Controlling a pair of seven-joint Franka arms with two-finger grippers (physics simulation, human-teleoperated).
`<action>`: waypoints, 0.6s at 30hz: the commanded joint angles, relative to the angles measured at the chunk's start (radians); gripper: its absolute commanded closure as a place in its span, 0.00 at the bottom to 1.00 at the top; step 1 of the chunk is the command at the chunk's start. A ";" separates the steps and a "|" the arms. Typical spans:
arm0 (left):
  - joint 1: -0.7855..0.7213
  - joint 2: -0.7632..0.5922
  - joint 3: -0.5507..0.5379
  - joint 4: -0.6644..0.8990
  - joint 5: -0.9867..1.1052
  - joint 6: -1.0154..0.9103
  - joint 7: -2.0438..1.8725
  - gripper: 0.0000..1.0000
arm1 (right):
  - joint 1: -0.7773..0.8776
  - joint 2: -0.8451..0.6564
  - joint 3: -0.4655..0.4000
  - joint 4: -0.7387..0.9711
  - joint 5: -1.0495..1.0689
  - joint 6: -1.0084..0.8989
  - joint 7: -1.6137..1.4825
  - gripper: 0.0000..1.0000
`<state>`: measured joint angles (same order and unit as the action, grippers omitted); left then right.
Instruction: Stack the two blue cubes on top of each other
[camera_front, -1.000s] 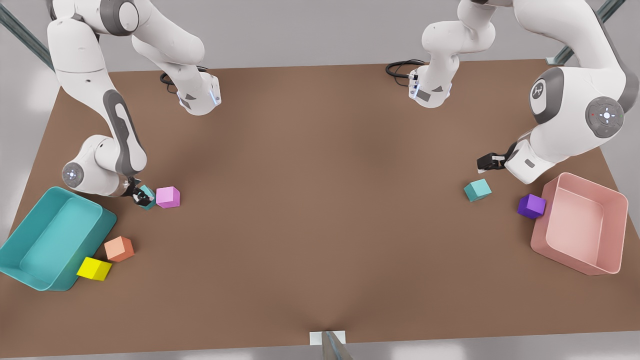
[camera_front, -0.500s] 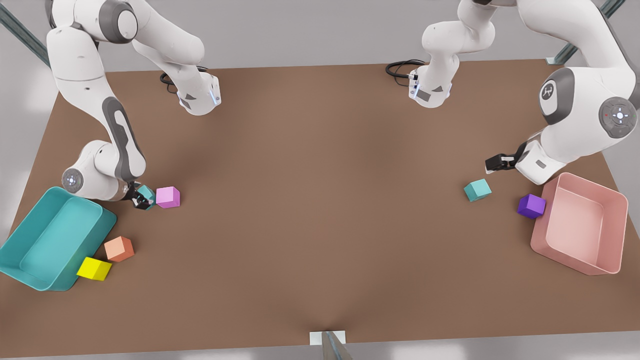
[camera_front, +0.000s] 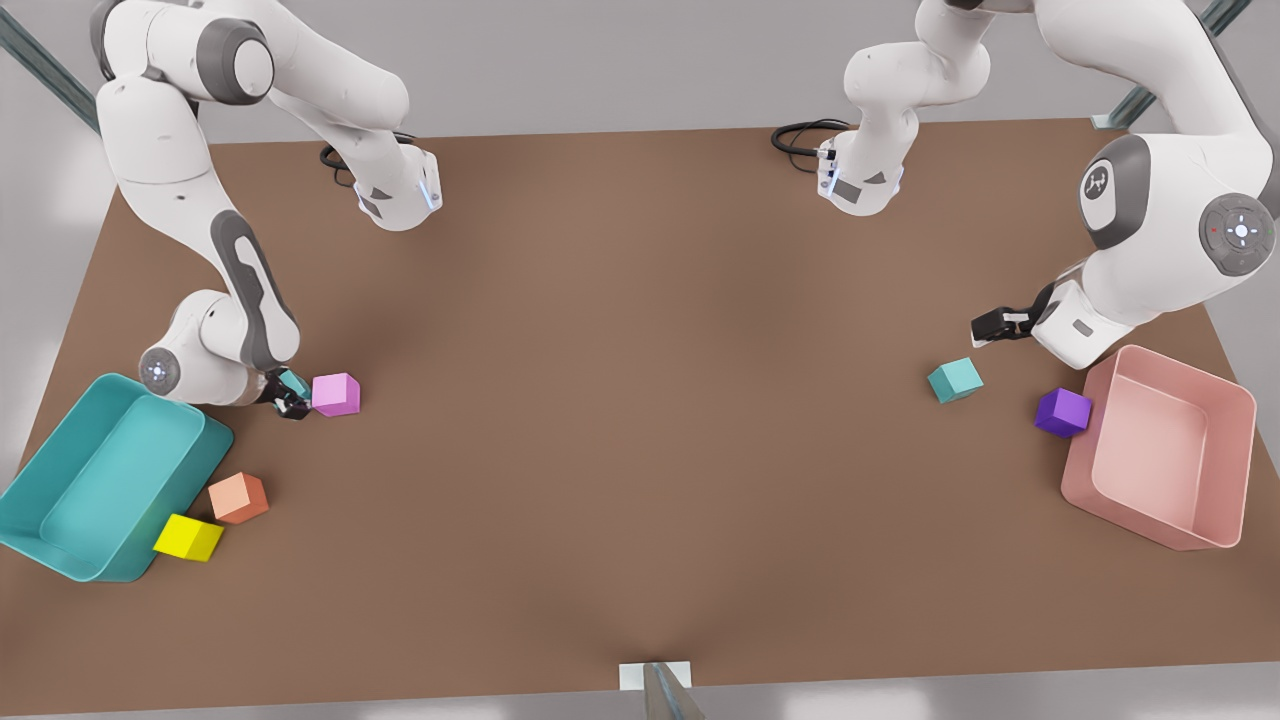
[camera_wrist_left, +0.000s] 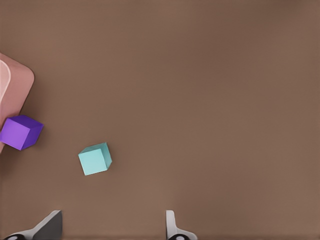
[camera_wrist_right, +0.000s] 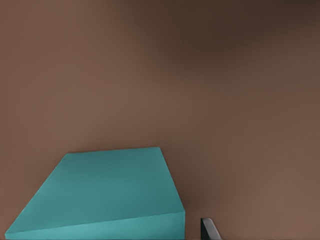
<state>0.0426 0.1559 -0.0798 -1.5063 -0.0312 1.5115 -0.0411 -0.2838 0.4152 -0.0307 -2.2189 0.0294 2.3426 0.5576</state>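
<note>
A: Front view: the right hand (camera_front: 291, 400) is at one matte teal cube (camera_front: 295, 383), touching the pink cube (camera_front: 335, 394). The second teal cube (camera_front: 955, 380) sits well apart on the brown worktop (camera_front: 640, 420), near the purple cube (camera_front: 1062, 412).

B: Left wrist view: left hand (camera_wrist_left: 112, 227) fingers spread, above that teal cube (camera_wrist_left: 95, 158); purple cube (camera_wrist_left: 21, 132) beside it.

A: Right wrist view: smooth teal cube (camera_wrist_right: 107, 195) beside one dark fingertip (camera_wrist_right: 209, 229).

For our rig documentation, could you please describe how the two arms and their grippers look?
Both arms are glossy white with rounded segments, dark grey joint bands and round joint caps with small lights. Black cables coil at each base. The right gripper and left gripper are black two-finger units; the left gripper's fingertips look light grey with dark backs.
</note>
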 joint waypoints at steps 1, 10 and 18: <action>0.000 -0.001 0.000 0.001 0.001 -0.001 0.000 0.00 | 0.000 0.000 0.000 -0.001 0.001 0.012 -0.027 0.00; 0.000 -0.001 0.000 0.001 0.002 -0.001 0.000 0.00 | 0.000 0.008 0.000 0.001 0.001 0.018 -0.038 0.23; -0.001 -0.001 -0.001 0.008 0.002 -0.001 0.000 0.00 | 0.000 -0.012 0.000 0.047 0.001 -0.051 -0.067 0.24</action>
<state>0.0417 0.1558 -0.0808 -1.4992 -0.0303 1.5115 -0.0412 -0.2838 0.4057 -0.0307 -2.1753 0.0309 2.3272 0.5286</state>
